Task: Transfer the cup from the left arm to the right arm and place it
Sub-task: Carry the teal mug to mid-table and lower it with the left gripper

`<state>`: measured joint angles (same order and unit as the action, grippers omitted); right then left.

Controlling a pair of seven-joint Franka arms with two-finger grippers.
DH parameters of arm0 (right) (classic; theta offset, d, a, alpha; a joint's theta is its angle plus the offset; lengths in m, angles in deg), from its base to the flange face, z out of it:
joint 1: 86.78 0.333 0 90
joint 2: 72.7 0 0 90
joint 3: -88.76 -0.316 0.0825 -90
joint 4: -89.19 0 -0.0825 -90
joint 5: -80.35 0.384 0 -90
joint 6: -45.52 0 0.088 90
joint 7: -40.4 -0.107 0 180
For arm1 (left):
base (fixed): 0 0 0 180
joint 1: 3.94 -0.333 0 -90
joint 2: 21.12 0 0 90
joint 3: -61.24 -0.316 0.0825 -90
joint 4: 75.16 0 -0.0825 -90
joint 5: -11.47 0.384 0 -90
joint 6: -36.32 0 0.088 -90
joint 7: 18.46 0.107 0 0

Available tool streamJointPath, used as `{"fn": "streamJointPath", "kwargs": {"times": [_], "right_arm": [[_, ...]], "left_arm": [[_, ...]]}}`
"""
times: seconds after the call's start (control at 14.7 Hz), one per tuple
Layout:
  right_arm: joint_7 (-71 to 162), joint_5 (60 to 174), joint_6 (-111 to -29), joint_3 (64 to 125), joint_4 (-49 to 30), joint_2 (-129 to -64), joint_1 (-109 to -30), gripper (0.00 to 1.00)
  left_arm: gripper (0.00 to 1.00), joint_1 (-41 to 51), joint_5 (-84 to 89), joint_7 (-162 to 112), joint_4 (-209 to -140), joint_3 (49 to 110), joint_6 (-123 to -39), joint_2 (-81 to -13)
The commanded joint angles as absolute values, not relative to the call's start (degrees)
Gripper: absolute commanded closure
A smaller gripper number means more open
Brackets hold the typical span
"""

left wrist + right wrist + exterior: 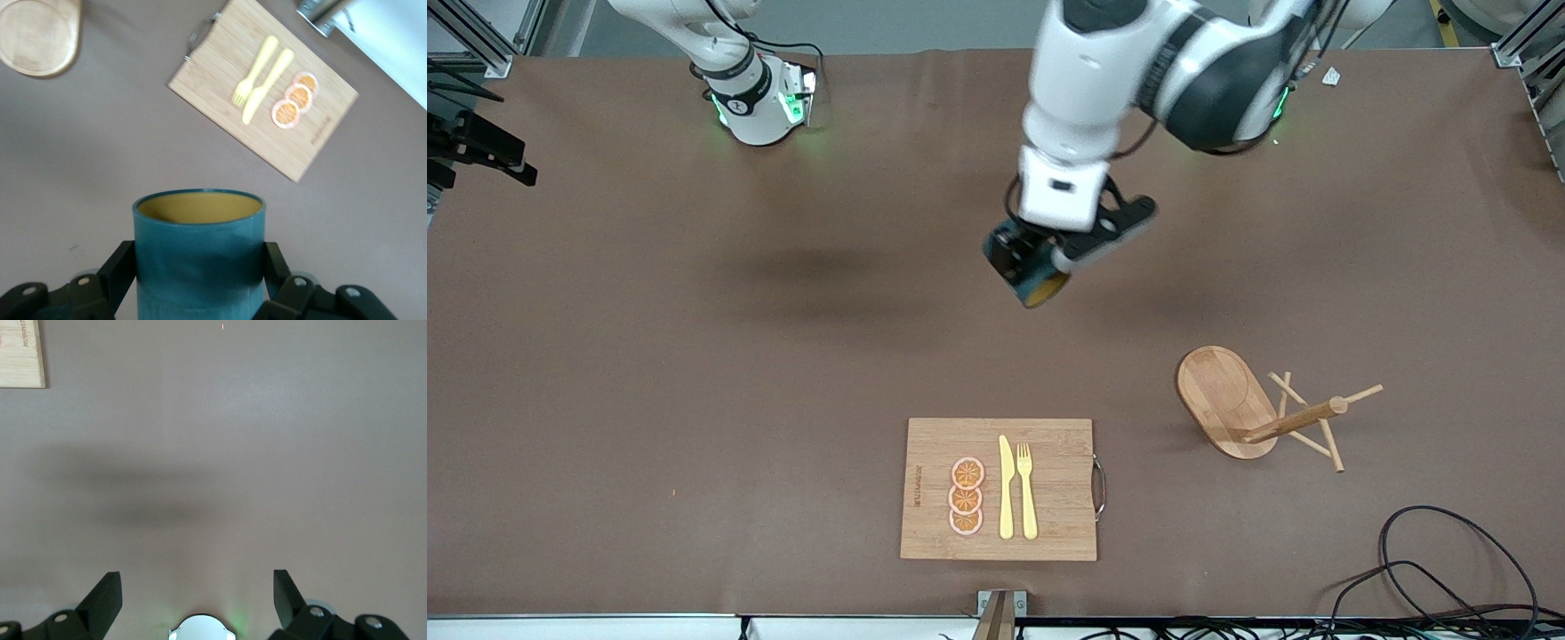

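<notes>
The cup point(1037, 283), a dark teal mug with a yellowish inside, hangs tilted in the air over the bare middle of the table. My left gripper point(1042, 260) is shut on it. In the left wrist view the cup point(198, 253) fills the space between the two black fingers point(120, 270), which press on its sides; its handle is hidden. My right gripper point(197, 587) is open and empty over bare brown table near its own base. Only that arm's lower part point(751, 93) and gripper show in the front view.
A wooden cutting board point(1058, 533) with a yellow knife point(1006, 487), a fork point(1027, 489) and orange slices point(966, 496) lies near the table's front edge. A wooden mug stand point(1218, 391) stands toward the left arm's end. Black cables point(1449, 569) lie at that front corner.
</notes>
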<state>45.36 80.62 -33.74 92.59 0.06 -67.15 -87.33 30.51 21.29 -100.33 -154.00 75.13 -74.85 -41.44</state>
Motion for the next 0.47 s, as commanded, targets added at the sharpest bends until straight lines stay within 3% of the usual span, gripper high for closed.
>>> {"fn": "streamJointPath", "kwargs": {"times": [0.0, 0.41], "right_arm": [[45.5, 80.7, -33.3, 92.6, 0.1, -66.6, -87.7, 0.0], [45.1, 80.7, -33.4, 92.6, 0.6, -67.1, -87.7, 0.0]], "left_arm": [[0.42, 36.9, 34.1, -101.3, -156.9, 74.8, -78.8, -41.5], [0.42, 49.0, 59.7, -115.0, -157.4, 75.2, -82.5, -48.1]]}}
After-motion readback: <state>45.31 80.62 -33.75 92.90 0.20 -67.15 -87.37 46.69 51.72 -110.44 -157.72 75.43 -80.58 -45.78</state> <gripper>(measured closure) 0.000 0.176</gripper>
